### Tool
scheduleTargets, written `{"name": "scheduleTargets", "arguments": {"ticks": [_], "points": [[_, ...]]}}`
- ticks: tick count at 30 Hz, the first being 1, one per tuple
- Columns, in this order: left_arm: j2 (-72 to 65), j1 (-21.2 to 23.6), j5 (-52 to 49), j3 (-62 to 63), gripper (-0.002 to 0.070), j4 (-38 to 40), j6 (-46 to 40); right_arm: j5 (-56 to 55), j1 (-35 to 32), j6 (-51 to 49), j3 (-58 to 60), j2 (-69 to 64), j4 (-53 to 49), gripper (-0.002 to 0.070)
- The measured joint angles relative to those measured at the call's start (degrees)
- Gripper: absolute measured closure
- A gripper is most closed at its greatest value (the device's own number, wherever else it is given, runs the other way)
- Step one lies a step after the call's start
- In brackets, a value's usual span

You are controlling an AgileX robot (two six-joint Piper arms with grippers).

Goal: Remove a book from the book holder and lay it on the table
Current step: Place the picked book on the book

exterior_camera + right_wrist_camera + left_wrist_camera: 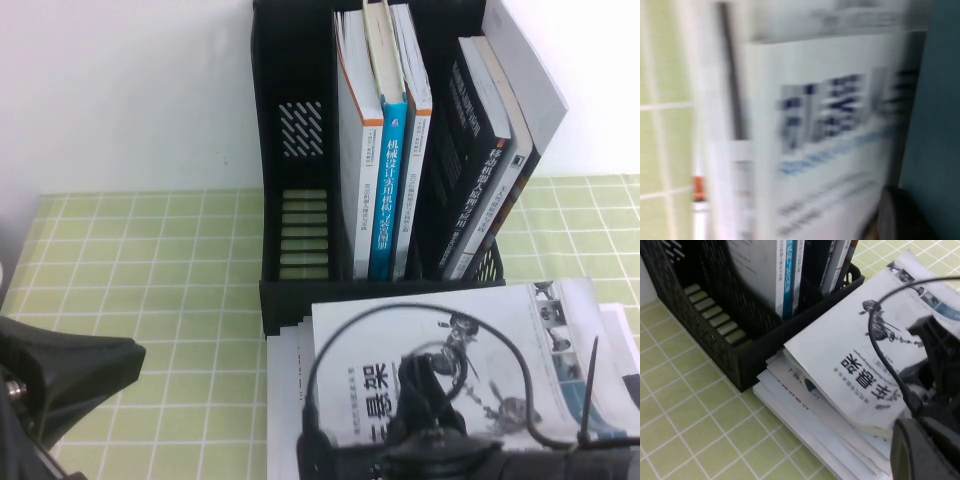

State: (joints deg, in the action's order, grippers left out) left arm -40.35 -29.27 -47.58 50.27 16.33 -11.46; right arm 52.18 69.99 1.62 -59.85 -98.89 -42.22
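On the near right of the high view, the thin white-covered book with black Chinese title and grey suspension drawings [480, 340] is held face up over a stack of other white publications [285, 400], just in front of the tall black plastic three-compartment book holder [300, 150]. The right pincer [440, 400] sits over the book's near part, dark and cabled, still clenched on the book. The holder's left compartment is empty, while a blue-spined book [392, 190] stands in the middle one among white neighbours, and dark volumes lean in the right one. The left pincer [60, 385] is parked at the near left over the light green checked surface [150, 260], well apart from everything, probably because one arm suffices.

From the left wrist view, the book [855, 355] tops the fanned pile, its far edge close to the holder's [705, 295] low lip, so it appears out of the rack but not yet laid flat, still held tilted over the pile rather than the bare surface [680, 430].

Through the right wrist view, only blurred printed covers show, very close, beside a strip of green surface [660, 75].
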Motion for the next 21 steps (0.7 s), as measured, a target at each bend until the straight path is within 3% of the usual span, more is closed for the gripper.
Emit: {"name": "scheduleTargets", "arguments": {"ticks": [11,21], "points": [[0.0,0.0,0.0,0.0,0.0678,-0.6,0.0,-5.6,0.7,-15.2,9.2,-0.3,-8.0,0.0545],[0.0,0.0,0.0,-0.1,0.0678,-0.6,0.0,-6.7,0.7,-19.6,9.8,-0.3,-9.7,0.0545]]}}
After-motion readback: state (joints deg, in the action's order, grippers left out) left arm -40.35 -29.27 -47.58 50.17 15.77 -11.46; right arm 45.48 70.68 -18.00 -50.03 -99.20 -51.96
